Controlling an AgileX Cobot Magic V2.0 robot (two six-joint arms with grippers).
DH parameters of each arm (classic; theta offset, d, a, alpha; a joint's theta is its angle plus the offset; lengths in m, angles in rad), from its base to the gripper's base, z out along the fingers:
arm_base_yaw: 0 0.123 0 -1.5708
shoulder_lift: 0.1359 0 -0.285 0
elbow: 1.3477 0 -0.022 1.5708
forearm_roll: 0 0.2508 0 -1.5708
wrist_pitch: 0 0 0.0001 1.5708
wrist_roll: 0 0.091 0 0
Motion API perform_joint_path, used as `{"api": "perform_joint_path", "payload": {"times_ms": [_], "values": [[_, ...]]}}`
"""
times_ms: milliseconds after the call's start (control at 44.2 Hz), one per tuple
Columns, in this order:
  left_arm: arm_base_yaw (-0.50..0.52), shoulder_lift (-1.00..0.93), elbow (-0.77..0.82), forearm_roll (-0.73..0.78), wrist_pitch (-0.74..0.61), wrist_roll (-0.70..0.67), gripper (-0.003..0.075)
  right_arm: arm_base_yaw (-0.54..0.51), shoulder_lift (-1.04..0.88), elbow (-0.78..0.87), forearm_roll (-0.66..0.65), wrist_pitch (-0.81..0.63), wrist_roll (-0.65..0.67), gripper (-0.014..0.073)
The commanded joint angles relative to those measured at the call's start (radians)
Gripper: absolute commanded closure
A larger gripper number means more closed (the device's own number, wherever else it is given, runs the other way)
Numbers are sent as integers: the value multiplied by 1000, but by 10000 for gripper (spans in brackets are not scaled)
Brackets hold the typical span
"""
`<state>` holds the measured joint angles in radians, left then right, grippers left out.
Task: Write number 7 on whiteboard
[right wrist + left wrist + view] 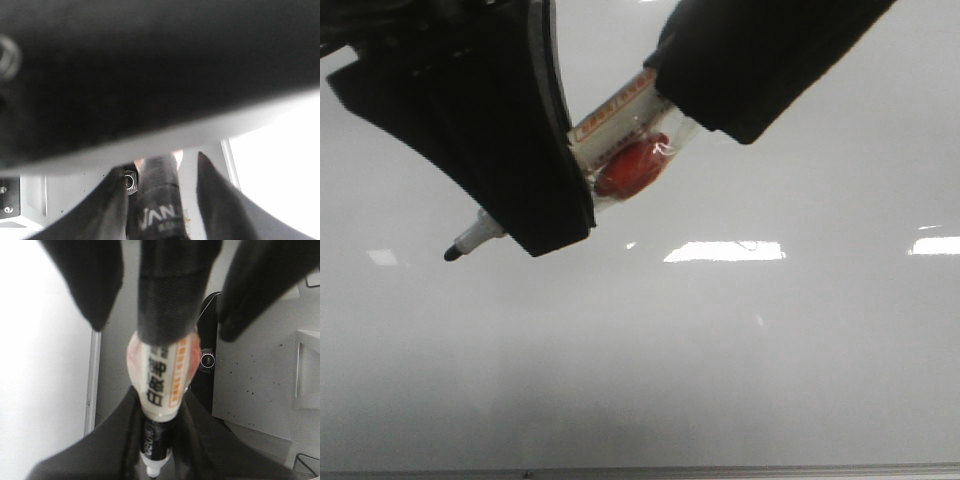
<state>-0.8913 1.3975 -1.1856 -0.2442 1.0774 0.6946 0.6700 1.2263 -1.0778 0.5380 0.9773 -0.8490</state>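
Note:
The whiteboard (720, 350) fills the front view, glossy pale grey; no number 7 shows on it. My left gripper (545, 235) is shut on a marker (620, 150) with a white label and a red patch. The marker's black tip (452, 254) pokes out low and to the left over the board; I cannot tell if it touches. In the left wrist view, the left gripper (155, 440) clamps the dark barrel of the marker (162, 385). My right gripper (695, 95) stands open around the marker's black rear end (157, 200), with a gap on one side.
A thin grey frame edge (720, 470) runs along the board's near side. Bright light reflections (725, 251) lie on the board. Beyond the board's edge, the left wrist view shows a speckled grey surface (250, 390) and a pale box (307, 370).

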Motion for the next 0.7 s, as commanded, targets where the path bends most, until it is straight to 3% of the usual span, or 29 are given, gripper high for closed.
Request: {"api": "perform_joint_path", "payload": {"times_ms": [0, 294, 407, 566, 679], "values": [[-10, -29, -31, -22, -31, -1, 741, 1, -20, -34, 43, -32, -12, 328], [-10, -29, -31, -22, -31, -3, 710, 1, -20, -34, 43, -31, -12, 598], [-10, -29, -31, -22, -36, -5, 556, 1, -20, -34, 43, -28, -10, 666], [11, -42, -31, -22, -55, -32, 325, 1, -20, -34, 43, -21, -3, 662], [55, -80, -27, -22, -46, -73, 302, -8, -36, -34, 10, -6, 30, 662]]}}
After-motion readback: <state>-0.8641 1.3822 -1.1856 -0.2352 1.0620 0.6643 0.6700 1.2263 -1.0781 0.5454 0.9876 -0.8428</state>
